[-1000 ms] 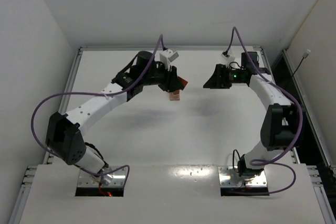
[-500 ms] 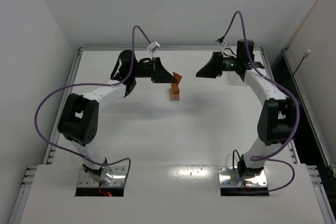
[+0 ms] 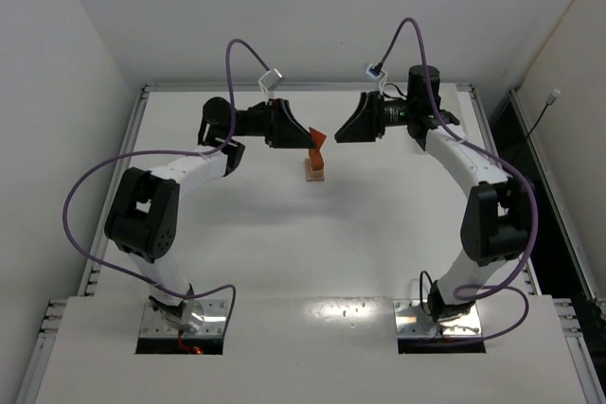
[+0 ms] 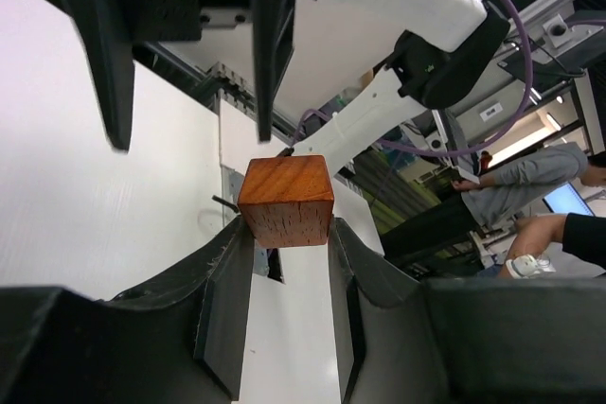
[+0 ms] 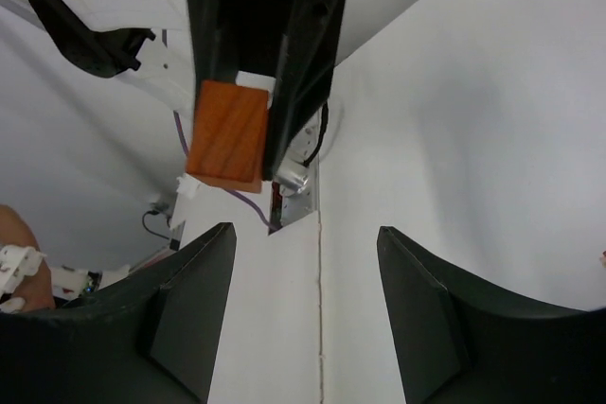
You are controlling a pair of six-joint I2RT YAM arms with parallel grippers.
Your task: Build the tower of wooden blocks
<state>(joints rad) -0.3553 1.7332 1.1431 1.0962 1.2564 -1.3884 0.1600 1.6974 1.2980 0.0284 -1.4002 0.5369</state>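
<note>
My left gripper (image 3: 311, 135) is shut on a reddish-orange wooden cube (image 3: 318, 140) and holds it in the air, level, high above the small block stack (image 3: 313, 171) on the table. In the left wrist view the cube (image 4: 286, 201) sits pinched at the fingertips of the left gripper (image 4: 287, 230). My right gripper (image 3: 345, 130) is open and empty, facing the left one a short way to the right of the cube. The right wrist view shows the cube (image 5: 227, 137) ahead of the right gripper (image 5: 303, 245), held by the left gripper's dark fingers (image 5: 308, 54).
The white table (image 3: 312, 243) has a metal frame rail at its back edge (image 3: 303, 88) and right side (image 3: 492, 130). Purple cables loop above both wrists. The white back wall stands close behind the grippers.
The left gripper has drawn back left and up from over the stack, still holding the cube. The right gripper has moved left towards the cube. Both wrists have risen.
</note>
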